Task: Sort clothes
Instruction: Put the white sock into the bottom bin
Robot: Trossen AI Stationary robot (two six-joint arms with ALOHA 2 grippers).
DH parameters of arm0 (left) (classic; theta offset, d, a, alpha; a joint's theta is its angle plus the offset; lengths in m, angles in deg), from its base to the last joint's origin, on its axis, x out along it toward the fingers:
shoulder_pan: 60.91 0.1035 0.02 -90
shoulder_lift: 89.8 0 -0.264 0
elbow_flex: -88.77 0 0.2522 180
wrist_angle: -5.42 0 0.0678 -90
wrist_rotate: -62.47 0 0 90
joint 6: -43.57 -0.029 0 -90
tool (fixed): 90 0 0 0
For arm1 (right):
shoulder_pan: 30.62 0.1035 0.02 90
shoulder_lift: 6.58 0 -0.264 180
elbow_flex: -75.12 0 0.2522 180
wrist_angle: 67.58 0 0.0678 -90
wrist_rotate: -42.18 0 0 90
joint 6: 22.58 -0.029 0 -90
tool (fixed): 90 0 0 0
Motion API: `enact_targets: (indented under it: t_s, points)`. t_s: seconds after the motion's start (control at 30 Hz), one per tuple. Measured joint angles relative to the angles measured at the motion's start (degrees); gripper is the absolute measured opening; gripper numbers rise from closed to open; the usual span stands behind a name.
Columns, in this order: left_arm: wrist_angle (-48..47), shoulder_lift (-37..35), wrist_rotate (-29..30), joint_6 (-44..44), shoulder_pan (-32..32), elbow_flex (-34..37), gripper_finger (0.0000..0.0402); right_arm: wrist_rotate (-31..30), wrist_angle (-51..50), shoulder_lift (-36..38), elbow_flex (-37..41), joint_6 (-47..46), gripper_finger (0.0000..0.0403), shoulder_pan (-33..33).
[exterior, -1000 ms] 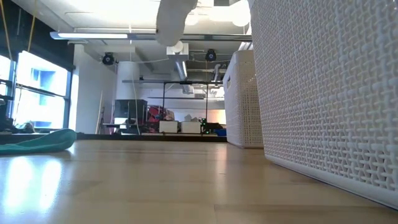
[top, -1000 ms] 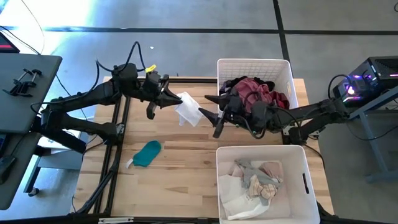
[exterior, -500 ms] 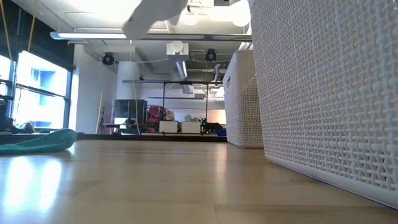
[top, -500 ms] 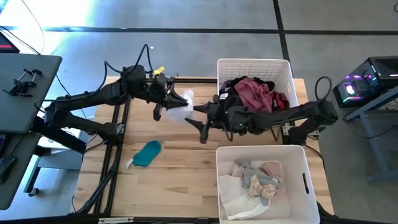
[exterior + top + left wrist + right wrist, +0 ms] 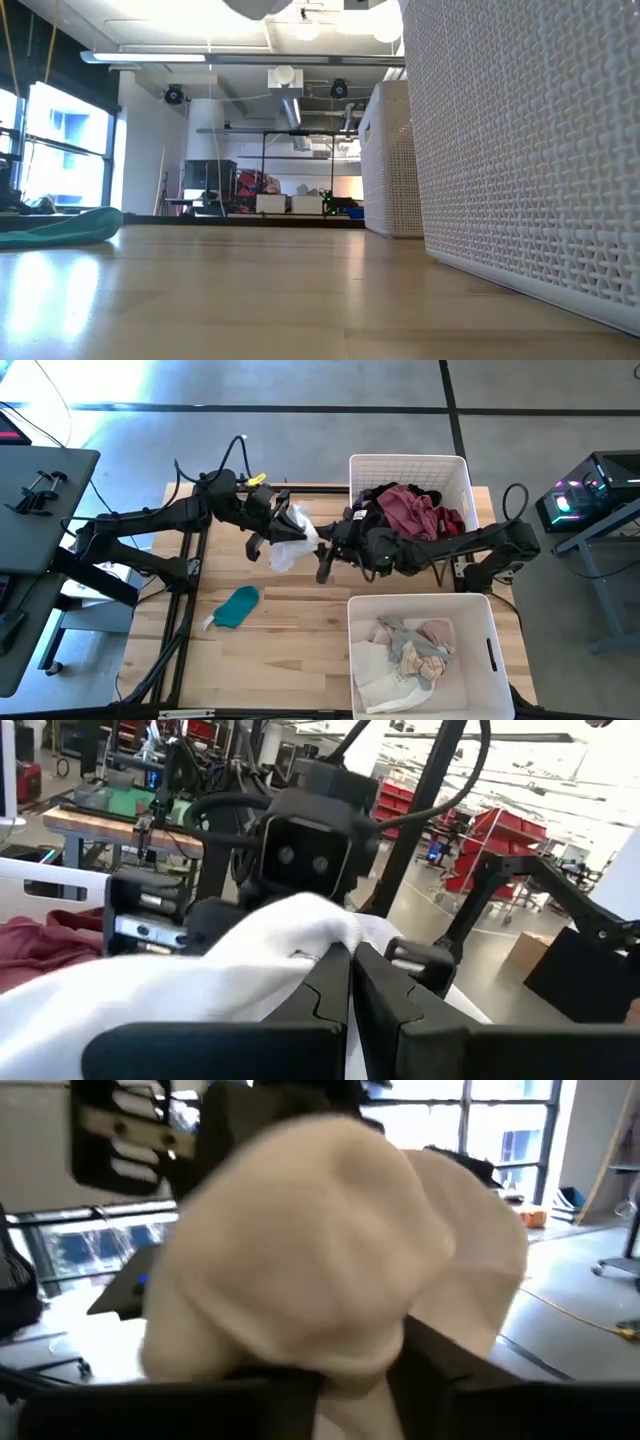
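A white garment (image 5: 290, 543) hangs in the air over the table's middle, between my two grippers; its lowest part (image 5: 256, 6) shows at the top of the low view. My left gripper (image 5: 277, 526) is shut on it from the left. My right gripper (image 5: 320, 552) comes from the right, its fingers closed on the cloth's other side. A teal garment (image 5: 238, 606) lies flat on the table near the left. Maroon and black clothes (image 5: 410, 508) are piled in the far white bin (image 5: 408, 464). Pale clothes (image 5: 415, 650) lie in the near white bin (image 5: 490, 650). My left gripper pinches a bunched fold of the white garment (image 5: 318, 942) between its two fingers, which reach level from the table's left. The cloth spills over both fingers and hangs clear of the table. My right gripper has a thick bunch of the white garment (image 5: 340, 1330) between its two fingers (image 5: 440, 1370), coming level from the table's right. The cloth bulges out past the fingers and is lifted clear.
The two white bins stand along the table's right side, with a gap between them. A black frame rail (image 5: 190, 580) runs along the table's left part. Bare wood lies around the teal garment and below the held cloth.
My right gripper has moved toward the table's left and somewhat down, reached the white garment and closed its wide-open fingers on it. My left gripper has carried the garment a little toward the right. The garment's hanging end has bunched up higher above the table.
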Motion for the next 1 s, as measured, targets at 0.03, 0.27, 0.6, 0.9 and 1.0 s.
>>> enact_targets:
  t_s: [0.03, 0.27, 0.6, 0.9, 1.0]
  points:
    - [0.0, 0.0, 0.0, 0.0, 0.0, 0.0, 0.0000, 0.5, 0.6, 0.1, 0.0, 0.2, 0.0071, 0.0]
    - [0.3, -0.4, -1.0, 1.1, 1.9, 0.0, 0.0023, 0.0, 0.8, 3.2, 0.0, 0.2, 0.0018, 1.7]
    - [-1.7, -2.2, -3.5, 1.1, 5.9, 0.0, 0.0132, 0.6, -20.0, 17.5, 0.0, -10.9, 0.0004, 13.6]
    - [-3.0, -2.3, -3.5, 1.1, 6.9, 0.0, 0.0154, 3.8, -47.4, 26.2, -0.1, -60.5, 0.0003, 29.6]
    - [-3.2, -2.3, -3.3, 1.0, 6.9, 0.0, 0.0154, 12.1, -57.4, 24.0, -0.1, -77.2, 0.0003, 32.4]
